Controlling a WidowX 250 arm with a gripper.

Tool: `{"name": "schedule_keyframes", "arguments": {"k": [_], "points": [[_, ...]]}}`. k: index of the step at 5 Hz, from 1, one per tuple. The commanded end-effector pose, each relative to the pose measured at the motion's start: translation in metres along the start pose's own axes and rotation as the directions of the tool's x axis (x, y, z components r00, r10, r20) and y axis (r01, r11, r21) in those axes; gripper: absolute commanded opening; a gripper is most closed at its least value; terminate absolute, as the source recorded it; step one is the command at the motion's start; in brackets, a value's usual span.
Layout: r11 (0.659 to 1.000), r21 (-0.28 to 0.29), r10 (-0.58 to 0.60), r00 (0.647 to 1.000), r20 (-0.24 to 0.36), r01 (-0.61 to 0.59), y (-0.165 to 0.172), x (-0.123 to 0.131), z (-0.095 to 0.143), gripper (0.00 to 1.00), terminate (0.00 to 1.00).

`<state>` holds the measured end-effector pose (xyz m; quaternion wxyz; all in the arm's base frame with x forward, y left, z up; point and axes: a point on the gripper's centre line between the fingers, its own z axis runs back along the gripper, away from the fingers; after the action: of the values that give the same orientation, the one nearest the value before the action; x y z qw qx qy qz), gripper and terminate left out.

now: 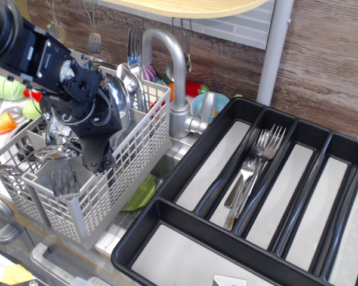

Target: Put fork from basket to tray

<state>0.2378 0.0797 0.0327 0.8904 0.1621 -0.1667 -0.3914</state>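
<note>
Forks (pixel 64 182) stand tines-up in the near corner of the grey lattice basket (pixel 116 179), among shiny spoons. The black gripper (pixel 101 159) reaches down into the basket; its jaws are parted, but whether anything is between them cannot be told. Three steel forks (pixel 253 167) lie in the glossy black tray (pixel 167 205), right of a curved metal tap (pixel 176 77).

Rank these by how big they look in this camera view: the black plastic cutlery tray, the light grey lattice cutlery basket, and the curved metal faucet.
Largest to smallest:
1. Black plastic cutlery tray, though it sits nearest the camera.
2. Light grey lattice cutlery basket.
3. Curved metal faucet.
</note>
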Motion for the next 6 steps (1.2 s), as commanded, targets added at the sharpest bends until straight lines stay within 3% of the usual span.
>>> {"name": "schedule_keyframes", "arguments": {"k": [1,2,4,5,6], "points": [[1.0,0.03,-0.01,1.0,0.009,0.01,0.016,0.003,-0.004,1.0,0.0],[1.0,0.017,-0.008,1.0,0.01,0.008,0.024,0.002,-0.009,0.0,0.0],[1.0,-0.016,0.023,0.999,0.048,-0.022,0.022,-0.004,-0.028,0.0,0.0],[0.999,-0.03,0.041,0.999,0.03,-0.04,0.022,-0.002,-0.02,0.0,0.0],[0.999,-0.012,0.049,0.999,-0.024,-0.05,0.031,0.007,0.008,0.0,0.0]]}}
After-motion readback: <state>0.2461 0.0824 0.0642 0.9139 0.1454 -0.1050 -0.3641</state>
